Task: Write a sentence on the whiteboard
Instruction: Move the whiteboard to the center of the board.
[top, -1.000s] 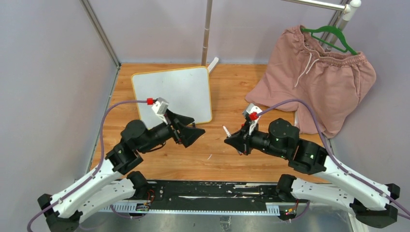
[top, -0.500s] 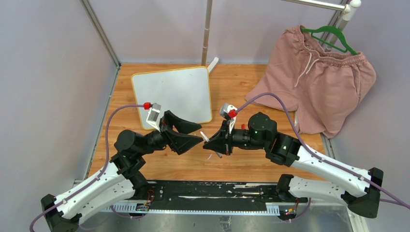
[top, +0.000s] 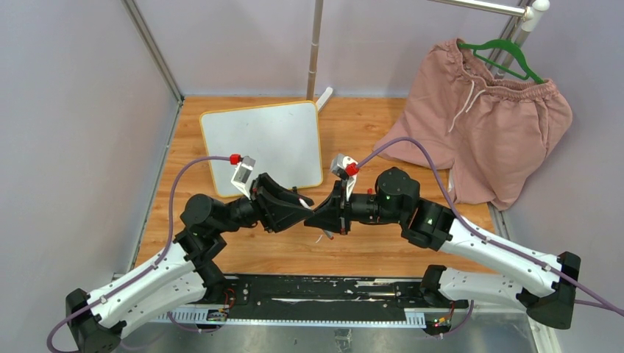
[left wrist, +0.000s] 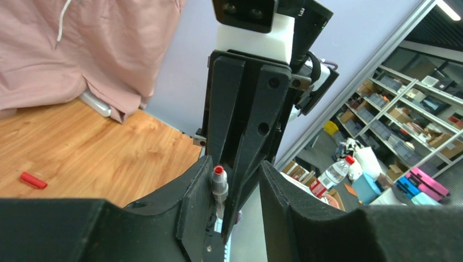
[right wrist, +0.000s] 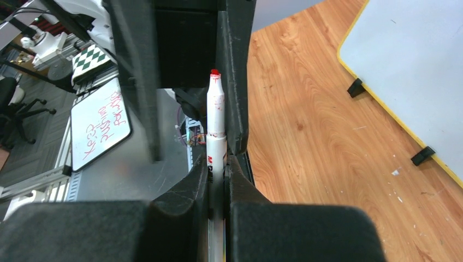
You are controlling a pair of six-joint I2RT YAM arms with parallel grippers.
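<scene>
Here, the two grippers meet tip to tip over the middle of the table (top: 368, 246), just in front of the whiteboard (top: 261, 143); the right gripper (right wrist: 217, 164) is clamped on a marker (right wrist: 217, 120), its fingers pressed to both sides of the white barrel; the red tip sticks out past them, uncapped, and points toward the left arm.

The left gripper (left wrist: 233, 166) is partly open, with its jaws on either side of the marker's front end; in the right wrist view one left finger (right wrist: 236, 65) lies right against the barrel, while the other (right wrist: 134, 71) stands well apart from it; so the left jaws bracket the marker but do not grip it; the left wrist view shows the marker tucked beside one finger, with the right gripper's tip filling the gap between the two.

The whiteboard lies flat at the far left of the table, turned a little askew, and its face shows plain white; two of its black feet (right wrist: 355, 86) jut from the yellow edge nearest the grippers.

A red cap (left wrist: 33, 179) lies loose on the wood; pink shorts (top: 486, 125) on a green hanger (top: 508, 53) drape down onto the far right corner.
</scene>
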